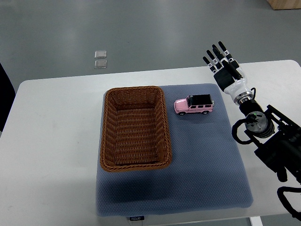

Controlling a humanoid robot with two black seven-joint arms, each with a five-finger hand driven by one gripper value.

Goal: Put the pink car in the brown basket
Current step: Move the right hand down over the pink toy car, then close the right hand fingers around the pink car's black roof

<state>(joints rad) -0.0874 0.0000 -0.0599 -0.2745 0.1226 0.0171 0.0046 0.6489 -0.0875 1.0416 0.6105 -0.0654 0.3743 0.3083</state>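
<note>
Woven brown wicker forms the rectangular basket (pixel 135 128) that sits on the left half of a blue-grey mat (pixel 207 174), its ribbed walls sloping in to a flat bottom with nothing inside. Just to the right of the basket's far right corner, apart from the rim, stands the pink car (pixel 194 105), a boxy toy off-roader with a black roof and dark wheels, resting on all four wheels on the mat with its length running left to right. The mat has a fine dotted texture and rounded corners, and a small label (pixel 136 218) shows at its near edge; it lies on a smooth white table (pixel 51 141) with rounded corners.

My right hand (pixel 225 66) hangs over the far right part of the table, beyond the mat's far right corner and well apart from the car. Its black, segmented fingers (pixel 217 55) are stretched out straight and slightly fanned, pointing away toward the far side, and they hold nothing. The palm and wrist are glossy white, joined to a black forearm (pixel 263 136) with looped cables that comes in from the right edge.

Beyond the table, on the grey floor, two small square pale tiles (pixel 100 59) lie one nearer than the other. A strip of light wood (pixel 284 4) shows at the far right corner, and a dark shape (pixel 5 96) cuts in at the left edge.
</note>
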